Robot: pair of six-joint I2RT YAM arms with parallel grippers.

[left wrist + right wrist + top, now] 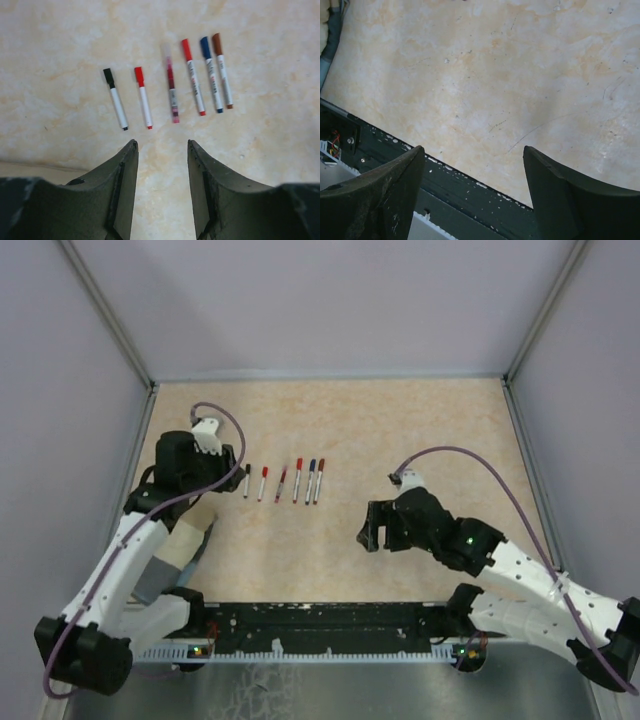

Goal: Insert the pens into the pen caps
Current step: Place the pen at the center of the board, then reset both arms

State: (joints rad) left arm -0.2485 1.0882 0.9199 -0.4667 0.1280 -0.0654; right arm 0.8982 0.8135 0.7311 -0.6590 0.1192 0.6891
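Six pens [298,480] lie side by side on the mottled beige table [430,420], left of its middle, as we look down from above the two arms. Their long axes run nearly parallel, from the near edge toward the far wall. Five carry coloured caps [186,49] at the far end, and each shows a small coloured plug at the end nearest the arms.

From the left wrist we read the row left to right. First come a black-capped pen [115,99] and a red-capped pen [143,98]. Next is a pink-barrelled pen [171,90] whose far end looks pale and see-through. Then follow a second red pen [193,77], a blue-capped pen [211,75] and a brown-capped pen [222,70]. The last three sit close together and reach farther from the fingers than the first two. In this view each pen leans slightly, far end to the left. We cannot tell whether the caps are pushed fully home.

The left gripper [161,145] hangs just short of the row. Its fingers are parted to a moderate gap with only bare table between them, and they touch no pen. The right gripper [474,150] stands well apart on the other side of the table. Its jaws are spread wide and hold nothing, above the tabletop beside the black rail [470,195] at the near edge.
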